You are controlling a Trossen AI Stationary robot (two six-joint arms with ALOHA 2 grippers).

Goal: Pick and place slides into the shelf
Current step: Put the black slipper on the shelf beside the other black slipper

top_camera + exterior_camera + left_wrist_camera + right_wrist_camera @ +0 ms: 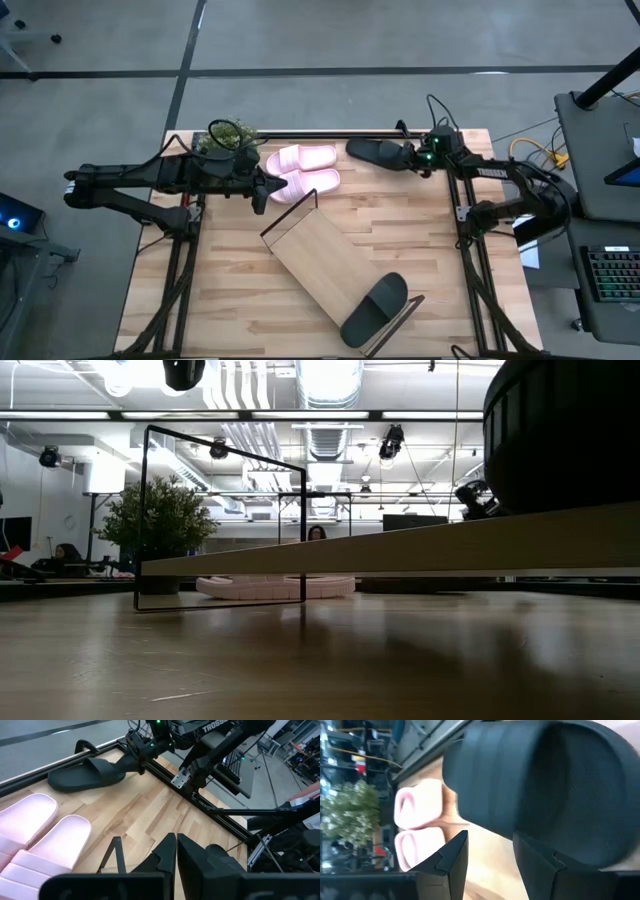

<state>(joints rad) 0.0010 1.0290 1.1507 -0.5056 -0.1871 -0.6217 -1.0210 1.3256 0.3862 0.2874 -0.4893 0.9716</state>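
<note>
Two pale pink slides lie side by side near the table's far edge, soles down. One black slide rests on the near end of the light-wood shelf, which lies slantwise across the table. The second black slide is at the far edge, by my right gripper. My left gripper is shut, just left of the pink slides and by the shelf's far wire end. In the left wrist view its fingers are over bare wood, the pink slides beside them. My right gripper is part open at the second black slide's right end, by the strap. It comes slanting down from the table's right, along the slide. In the right wrist view only the fingertips reach the slide's edge. The slide is not yet lifted.
A small potted plant stands at the far left corner behind the left arm. A black rail runs along the far edge. The shelf's upright wire frame and the black slide on it show in the low view. Bare wood lies left and right of the shelf.
</note>
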